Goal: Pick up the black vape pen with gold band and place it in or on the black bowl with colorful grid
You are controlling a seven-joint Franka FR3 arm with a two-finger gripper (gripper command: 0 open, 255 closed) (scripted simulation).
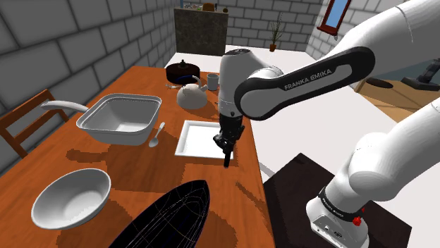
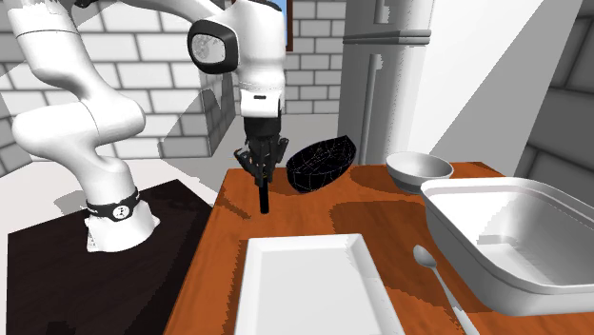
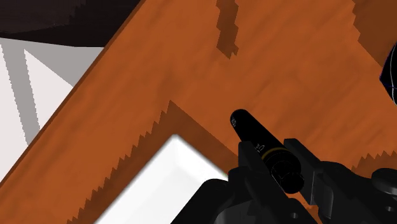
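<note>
1. End effector point(image 3: 280, 167): black, two fingers, pinching the upper end of the vape pen point(image 3: 253, 129). It hung below the white arm, over the bench point(image 3: 191, 63), near the long edge on the stand's side.
2. Vape pen point(image 2: 264, 195): black, slender, gold band just clear of the fingertips. It pointed down at bare wood just beyond a corner of the flat tray point(image 3: 159, 184), between that tray and the black bowl point(image 2: 322, 162).
3. Flat tray point(image 1: 201, 137): white, rectangular, shallow, lying close to the same long edge.
4. Black bowl point(image 1: 173, 218): thin coloured grid lines over its surface, resting near the bench's end, apart from the pen.
5. Round bowl point(image 1: 70, 197): white, beside the black bowl.
6. Deep pan point(image 1: 120, 120): white, rectangular, toward the bench's opposite long edge.
7. Spoon point(image 1: 156, 134): pale, between pan and tray.
8. Teapot point(image 1: 190, 95): white, past the tray toward the bench's other end.
</note>
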